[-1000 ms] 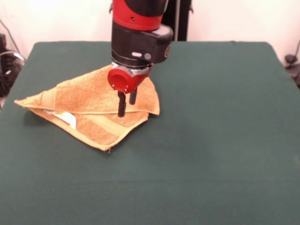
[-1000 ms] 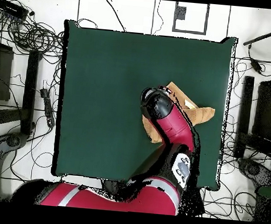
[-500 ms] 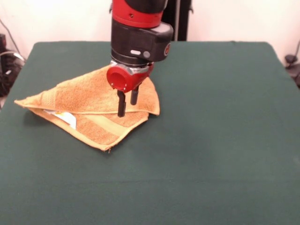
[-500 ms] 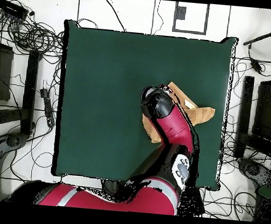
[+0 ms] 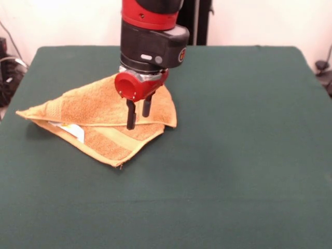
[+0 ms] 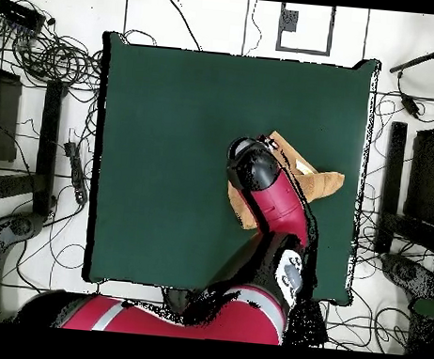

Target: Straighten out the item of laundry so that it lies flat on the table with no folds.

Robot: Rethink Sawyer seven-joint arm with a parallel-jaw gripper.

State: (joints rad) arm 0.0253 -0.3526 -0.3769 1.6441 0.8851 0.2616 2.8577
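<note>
A golden-orange towel (image 5: 101, 119) lies folded into a triangle at centre-left of the green table (image 5: 233, 155). The gripper (image 5: 138, 119) hangs over its right corner, jaws wide open, holding nothing. Pinching only the top layer would let the fold open.

No text can be read: the small white tag (image 5: 72, 130) on the towel (image 5: 98, 111) shows only illegible marks.

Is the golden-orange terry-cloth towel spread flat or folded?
Folded. The golden-orange terry-cloth towel lies doubled into a rough triangle on the dark green felt table, upper layer overlapping the lower, white tag showing between.
</note>
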